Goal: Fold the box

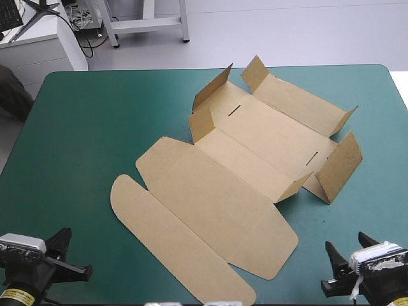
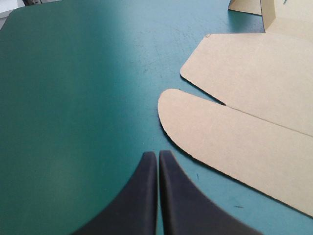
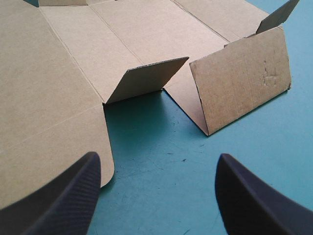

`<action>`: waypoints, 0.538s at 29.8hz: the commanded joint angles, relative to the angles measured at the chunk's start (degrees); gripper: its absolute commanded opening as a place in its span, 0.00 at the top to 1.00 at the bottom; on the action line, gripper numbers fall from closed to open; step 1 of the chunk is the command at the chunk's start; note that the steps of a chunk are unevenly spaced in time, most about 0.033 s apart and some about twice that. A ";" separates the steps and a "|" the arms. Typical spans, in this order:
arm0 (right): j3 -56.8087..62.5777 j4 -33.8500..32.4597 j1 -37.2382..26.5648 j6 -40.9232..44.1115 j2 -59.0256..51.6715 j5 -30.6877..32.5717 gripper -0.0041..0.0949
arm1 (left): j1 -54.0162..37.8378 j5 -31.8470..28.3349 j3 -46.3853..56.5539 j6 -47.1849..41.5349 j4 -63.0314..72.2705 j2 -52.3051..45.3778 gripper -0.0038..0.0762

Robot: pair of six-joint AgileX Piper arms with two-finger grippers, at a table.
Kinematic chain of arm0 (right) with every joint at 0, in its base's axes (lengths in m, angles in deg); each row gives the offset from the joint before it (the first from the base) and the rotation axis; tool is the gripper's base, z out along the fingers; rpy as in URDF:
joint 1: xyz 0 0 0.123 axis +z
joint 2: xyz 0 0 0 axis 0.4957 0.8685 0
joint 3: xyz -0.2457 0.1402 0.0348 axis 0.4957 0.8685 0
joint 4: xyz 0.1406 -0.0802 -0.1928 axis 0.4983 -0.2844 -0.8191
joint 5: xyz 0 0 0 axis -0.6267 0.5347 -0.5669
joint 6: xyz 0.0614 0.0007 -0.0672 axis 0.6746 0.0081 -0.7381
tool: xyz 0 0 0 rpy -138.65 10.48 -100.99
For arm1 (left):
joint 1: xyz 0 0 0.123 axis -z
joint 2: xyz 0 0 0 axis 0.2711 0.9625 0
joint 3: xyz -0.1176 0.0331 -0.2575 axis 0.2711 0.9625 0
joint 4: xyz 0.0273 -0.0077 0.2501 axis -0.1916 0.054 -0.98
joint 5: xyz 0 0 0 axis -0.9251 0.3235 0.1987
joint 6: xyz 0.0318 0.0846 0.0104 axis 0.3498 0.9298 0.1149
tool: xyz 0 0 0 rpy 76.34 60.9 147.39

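The brown box (image 1: 217, 185) lies as a cut sheet in the middle of the table. Its long lid panel and rounded tuck flap (image 2: 234, 137) lie flat toward the near side. At the far end several flaps stand partly raised, among them a side wall (image 3: 244, 78) and a small corner flap (image 3: 146, 78). My left gripper (image 1: 69, 255) sits near the front left corner, its fingers shut (image 2: 157, 154), just short of the rounded flap and touching nothing. At the front right, my right gripper (image 1: 347, 243) stands open (image 3: 157, 157), facing the lid's near corner and the raised side wall, with only cover between its fingers.
A wide stretch of teal-green cover (image 1: 83, 127) lies left of the box, and a narrower strip (image 1: 376, 185) right of it. The table's far edge (image 1: 210, 69) runs just beyond the raised flaps.
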 commanded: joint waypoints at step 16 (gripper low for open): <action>-13.23 8.90 0.12 14.60 23.65 -4.74 0.36 | 0.05 -4.35 -1.34 -0.38 -0.46 0.83 0.96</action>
